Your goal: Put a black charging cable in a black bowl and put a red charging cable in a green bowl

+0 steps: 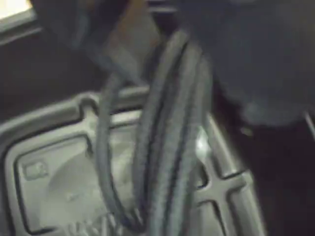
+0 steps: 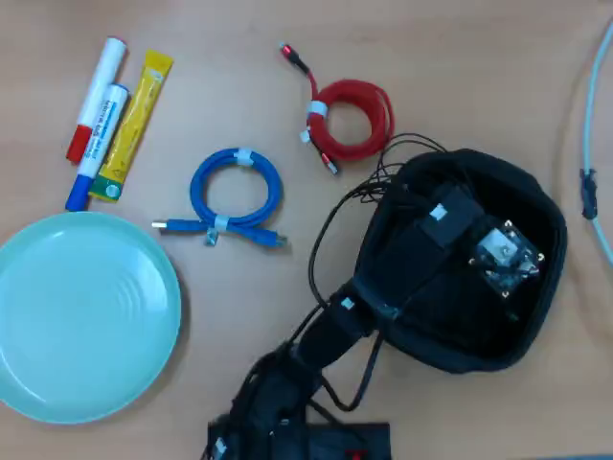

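Fingers of the gripper (image 1: 147,73) are blurred at the top of the wrist view, so I cannot tell whether they clamp the black charging cable (image 1: 167,147), whose strands hang down from them over the stepped inside of the black bowl (image 1: 54,172). No writing is legible on the markers or the yellow packet. From overhead, the arm (image 2: 421,254) stretches over the black bowl, with the red charging cable (image 2: 354,120) just beyond its rim and the green bowl (image 2: 81,316) well apart at left.

Black bowl (image 2: 536,206) interior under the arm; pincer tips unseen.
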You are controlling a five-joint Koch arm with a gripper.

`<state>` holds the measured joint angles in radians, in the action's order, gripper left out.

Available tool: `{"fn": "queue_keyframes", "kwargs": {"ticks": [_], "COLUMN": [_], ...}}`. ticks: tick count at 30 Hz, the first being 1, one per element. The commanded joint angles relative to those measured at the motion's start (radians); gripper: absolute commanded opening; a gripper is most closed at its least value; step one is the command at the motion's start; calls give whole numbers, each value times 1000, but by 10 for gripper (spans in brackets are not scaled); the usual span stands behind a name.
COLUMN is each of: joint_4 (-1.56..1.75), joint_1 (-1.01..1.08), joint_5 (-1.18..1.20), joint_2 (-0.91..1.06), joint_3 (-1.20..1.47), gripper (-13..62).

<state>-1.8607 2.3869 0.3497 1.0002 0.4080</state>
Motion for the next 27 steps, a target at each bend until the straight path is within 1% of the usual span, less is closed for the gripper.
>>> {"fn": "queue_keyframes", "kwargs": {"ticks": [1,3,5,9,11,15,21,27], "joint_4": [-44,-44,-44,-44,-43,-18,-17,-15], "joint_1": [-3,-3,-5,-18,-61,-210,-508,-756], "joint_5": [0,-3,-5,-5,-3,-3,-8,-92], "joint_2": [15,17,21,49,91,120,114,109], "joint_3": [-41,-43,-44,-61,-63,-67,-55,-66], "gripper": [308,361,389,389,389,389,389,389]}}
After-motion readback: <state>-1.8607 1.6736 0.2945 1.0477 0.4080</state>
